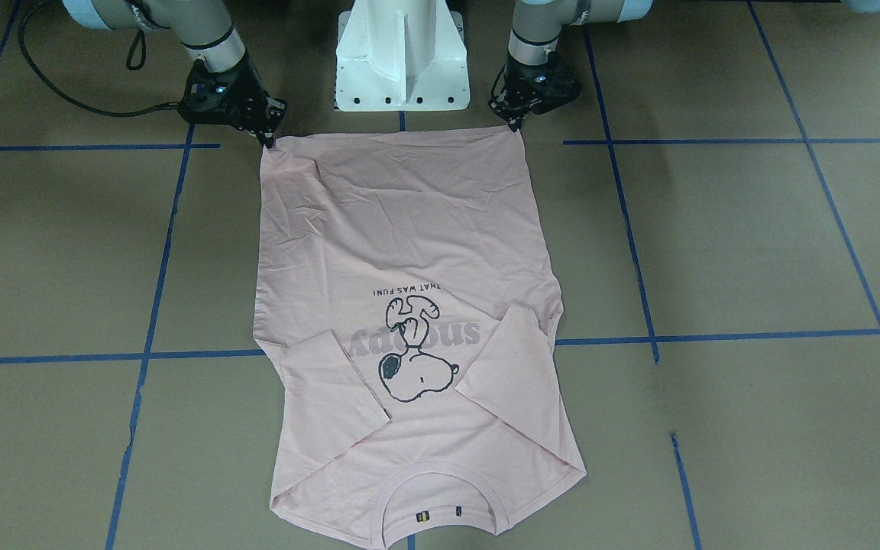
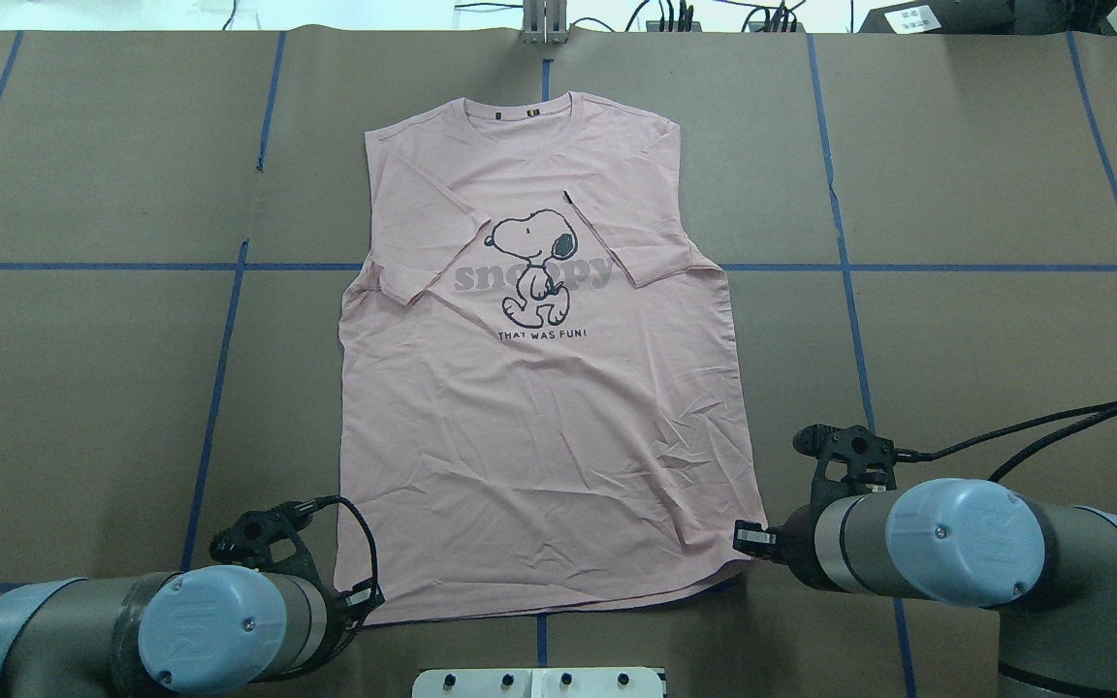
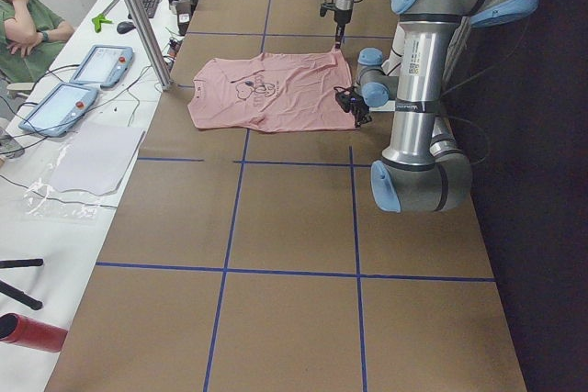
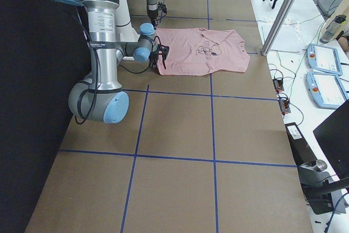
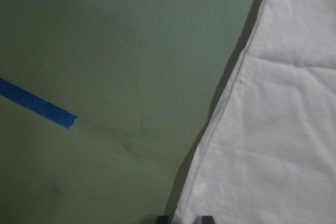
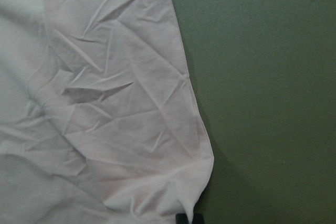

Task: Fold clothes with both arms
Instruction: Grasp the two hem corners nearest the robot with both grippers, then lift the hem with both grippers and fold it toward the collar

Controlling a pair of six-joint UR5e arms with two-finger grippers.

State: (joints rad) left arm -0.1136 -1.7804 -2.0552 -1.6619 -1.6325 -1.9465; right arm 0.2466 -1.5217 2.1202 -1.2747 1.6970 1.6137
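Note:
The pale pink T-shirt (image 1: 409, 229) lies flat, print up, on the brown table, with both sleeves folded in over the chest and the collar at the far end; it also shows in the overhead view (image 2: 539, 407). My left gripper (image 1: 519, 126) is at the hem's left corner (image 2: 365, 599). In its wrist view the fingertips (image 5: 205, 219) straddle the hem edge, which is slightly raised. My right gripper (image 1: 266, 140) is at the hem's right corner (image 2: 741, 536). Its tips (image 6: 188, 217) are shut on bunched, puckered cloth (image 6: 105, 103).
The white pedestal base (image 1: 402, 53) stands just behind the hem between the arms. Blue tape lines (image 2: 219, 368) grid the table. A metal post (image 3: 138, 16), tablets (image 3: 101, 63) and a seated operator (image 3: 23, 25) are beyond the collar end.

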